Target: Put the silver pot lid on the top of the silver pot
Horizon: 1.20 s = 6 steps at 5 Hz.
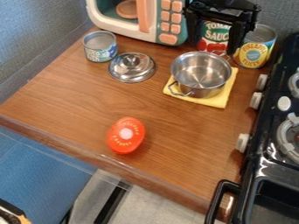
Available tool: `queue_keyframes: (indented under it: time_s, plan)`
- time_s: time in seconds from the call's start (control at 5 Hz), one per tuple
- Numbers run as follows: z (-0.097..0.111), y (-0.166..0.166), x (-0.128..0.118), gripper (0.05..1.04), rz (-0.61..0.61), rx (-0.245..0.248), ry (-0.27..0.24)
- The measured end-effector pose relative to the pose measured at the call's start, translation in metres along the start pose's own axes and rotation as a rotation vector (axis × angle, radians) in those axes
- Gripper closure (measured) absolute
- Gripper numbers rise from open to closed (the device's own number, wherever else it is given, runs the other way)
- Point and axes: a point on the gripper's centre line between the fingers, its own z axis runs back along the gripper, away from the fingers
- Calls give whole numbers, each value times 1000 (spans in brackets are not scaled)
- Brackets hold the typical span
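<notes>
The black gripper (215,40) hangs at the top right, just behind the pot, with its two fingers wide apart and open; the tomato can shows between them. On a folded yellow cloth sits the silver pot (201,78), uncovered, its inside showing and a wire handle at its front left. To the pot's left, the silver lid (132,68) lies flat on the wooden counter, knob up, apart from the pot and the gripper.
A small can (100,46) stands left of the lid, and a toy microwave (153,19) behind. The tomato can (213,36) and pineapple can (255,47) stand behind the pot. A red-orange oval object (126,135) lies toward the front; a black stove (274,153) borders the right.
</notes>
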Motion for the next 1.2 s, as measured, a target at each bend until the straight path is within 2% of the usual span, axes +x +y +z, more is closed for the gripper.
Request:
queue_keyframes:
  time_s: [0.2,0.6,1.0,1.2]
  plan:
    - [-16,0,-2,83,1,2,44]
    - [-21,69,10,83,113,58,61]
    - [-25,144,5,83,198,197,45]
    - [-39,161,-4,82,203,214,38]
